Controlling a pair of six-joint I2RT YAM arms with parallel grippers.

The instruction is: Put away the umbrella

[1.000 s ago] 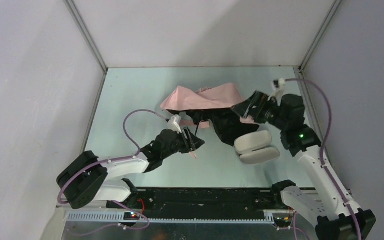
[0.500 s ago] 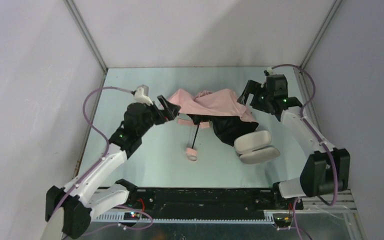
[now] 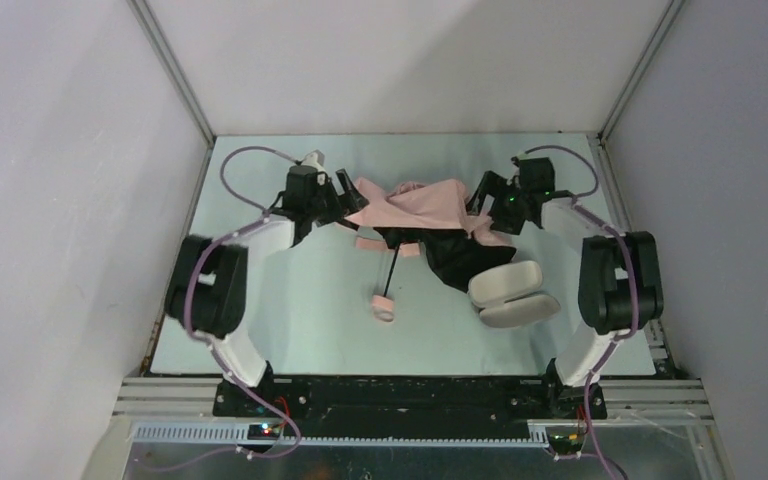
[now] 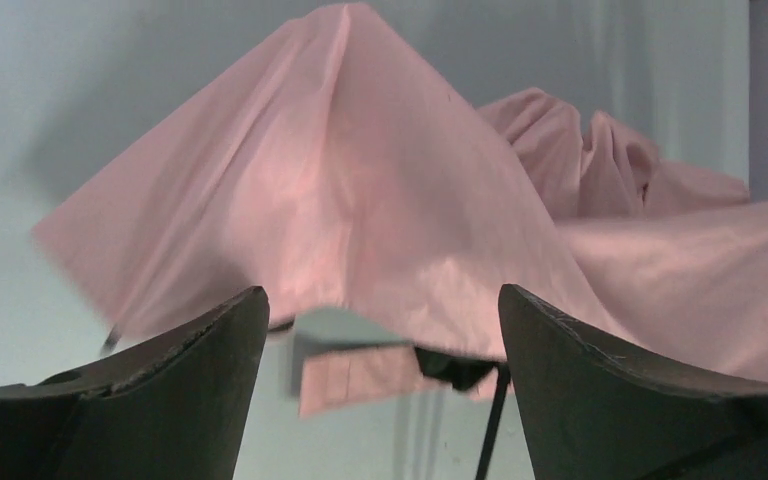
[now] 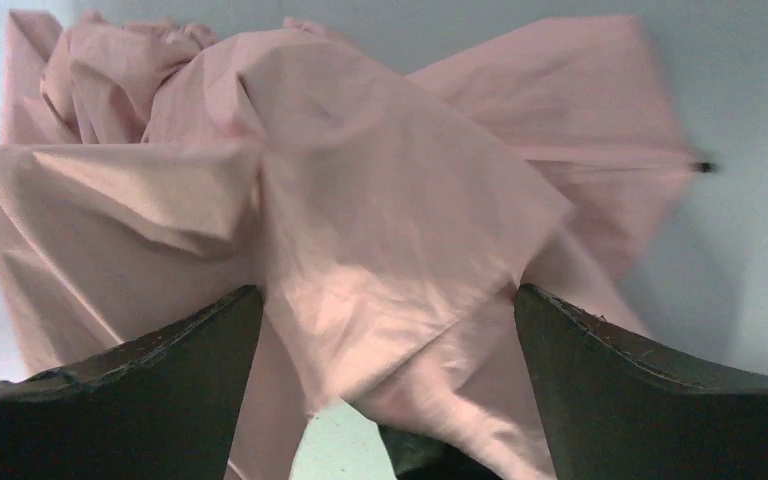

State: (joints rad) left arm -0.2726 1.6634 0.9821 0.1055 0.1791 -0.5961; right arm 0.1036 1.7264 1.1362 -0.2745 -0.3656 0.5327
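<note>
The umbrella (image 3: pixel 415 205) lies half open at the table's far middle, salmon-pink fabric on top and black lining below. Its thin shaft (image 3: pixel 390 270) runs toward me to the small pink handle (image 3: pixel 382 305). My left gripper (image 3: pixel 348 195) is open at the canopy's left edge, jaws spread with the pink fabric (image 4: pixel 360 200) just ahead of them. My right gripper (image 3: pixel 480 195) is open at the canopy's right edge, with the fabric (image 5: pixel 360 200) between and ahead of its jaws. Neither gripper holds anything.
A pale grey-lilac oblong hard case (image 3: pixel 508 293) lies open to the near right of the umbrella, touching the black lining. Grey walls enclose the table at left, back and right.
Both arms have stretched out to the far side of the table. The left gripper moved from near the handle to the canopy's left edge, and the right gripper closed in on its right edge.
</note>
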